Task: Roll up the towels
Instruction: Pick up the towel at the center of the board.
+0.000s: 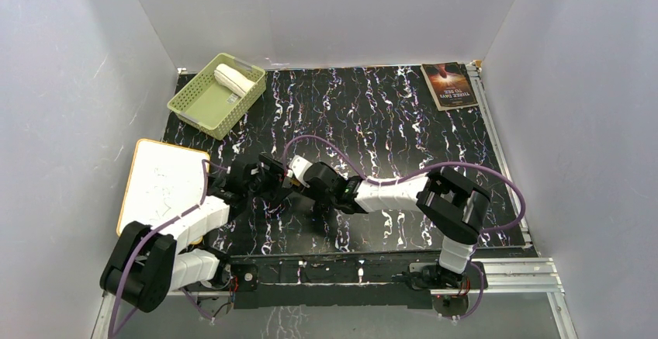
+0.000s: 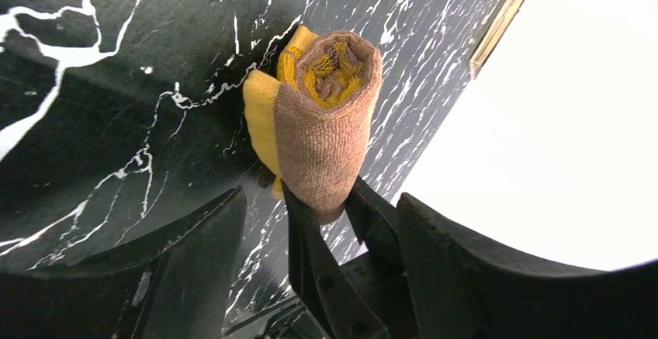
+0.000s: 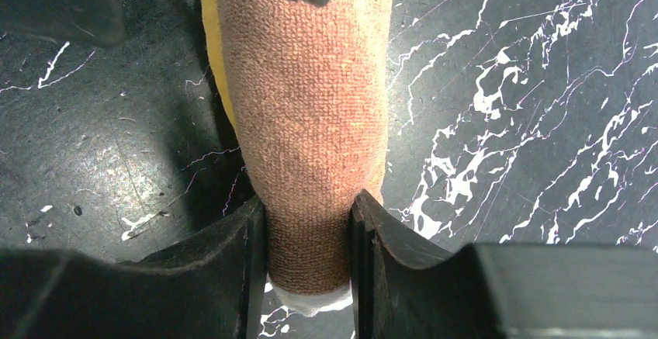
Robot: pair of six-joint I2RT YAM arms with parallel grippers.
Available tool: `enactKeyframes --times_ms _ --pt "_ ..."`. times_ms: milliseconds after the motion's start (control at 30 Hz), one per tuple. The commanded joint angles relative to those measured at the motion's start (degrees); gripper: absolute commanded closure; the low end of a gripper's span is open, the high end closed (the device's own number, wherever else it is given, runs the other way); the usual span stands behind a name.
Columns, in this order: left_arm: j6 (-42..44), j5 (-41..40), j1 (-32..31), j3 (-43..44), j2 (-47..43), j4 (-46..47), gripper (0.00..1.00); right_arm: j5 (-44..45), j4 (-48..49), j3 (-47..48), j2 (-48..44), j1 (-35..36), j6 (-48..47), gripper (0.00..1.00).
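Observation:
The mustard-yellow towel (image 2: 326, 126) is rolled into a short cylinder, tan-brown side out and yellow at its core. My right gripper (image 3: 308, 234) is shut on one end of this roll (image 3: 306, 122), holding it just above the dark marbled table. My left gripper (image 2: 318, 199) stands open, its wide fingers either side of the right gripper's thin fingers (image 2: 310, 265) and off the cloth. In the top view both grippers meet near the table's middle front, left (image 1: 271, 178) and right (image 1: 309, 180), and the roll is mostly hidden between them. The cream-white towel (image 1: 233, 78) lies rolled in the green basket (image 1: 195, 108).
A white board (image 1: 163, 184) with a wooden edge lies at the front left, close to the left arm. A dark-covered book (image 1: 448, 84) lies at the back right corner. White walls close in the table on three sides.

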Motion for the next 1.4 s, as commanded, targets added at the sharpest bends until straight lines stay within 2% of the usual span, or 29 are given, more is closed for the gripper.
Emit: enactKeyframes --times_ms 0,233,467,567,767,1000,1367 --pt "-6.59 -2.95 -1.78 -1.38 2.61 8.91 0.32 -0.67 -0.46 -1.3 -0.92 -0.16 2.19 0.64" --pt "-8.27 -3.17 -4.12 -0.26 10.5 15.65 0.38 -0.68 -0.47 -1.77 -0.87 -0.11 2.41 0.64" --pt "-8.35 -4.84 -4.83 0.84 13.17 16.54 0.44 -0.99 0.04 -2.87 -1.09 -0.11 2.54 0.64" --pt "-8.48 -4.53 -4.85 1.87 13.61 15.38 0.44 -0.71 0.42 -3.4 -1.04 -0.11 2.15 0.64" --pt "-9.18 -3.17 -4.97 3.96 13.22 12.08 0.36 0.82 4.71 -7.08 -3.25 0.62 -1.74 0.63" --pt "-8.19 -0.94 -5.04 6.23 17.3 11.5 0.35 3.58 7.75 -8.46 -3.95 2.2 -5.82 0.61" --pt "-7.41 1.66 -5.98 7.87 23.78 14.57 0.46 3.33 6.83 -6.99 -2.73 3.4 -6.67 0.59"
